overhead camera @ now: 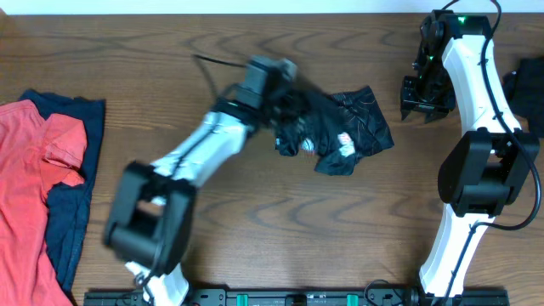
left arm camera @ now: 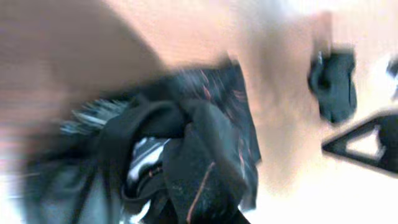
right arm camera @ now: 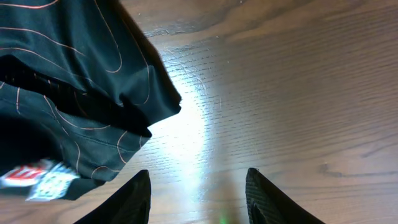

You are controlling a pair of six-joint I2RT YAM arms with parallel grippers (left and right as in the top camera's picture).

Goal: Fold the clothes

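Observation:
The black jersey (overhead camera: 353, 127) with thin wavy lines and a white and orange logo lies crumpled at the table's middle back. My left gripper (overhead camera: 287, 109) is at its left edge, and the arm looks motion-blurred. In the left wrist view the bunched black cloth (left arm camera: 205, 155) fills the space at the jaws and hides the fingers; the gripper appears shut on it. My right gripper (overhead camera: 422, 109) is open and empty over bare wood, just right of the jersey. The right wrist view shows its spread fingers (right arm camera: 198, 199) and the jersey's edge (right arm camera: 74, 93) at the left.
A red top (overhead camera: 30, 195) lies over a navy top (overhead camera: 72, 212) at the table's left edge. A dark item (overhead camera: 529, 85) sits at the far right edge. The right arm's base stands at front right.

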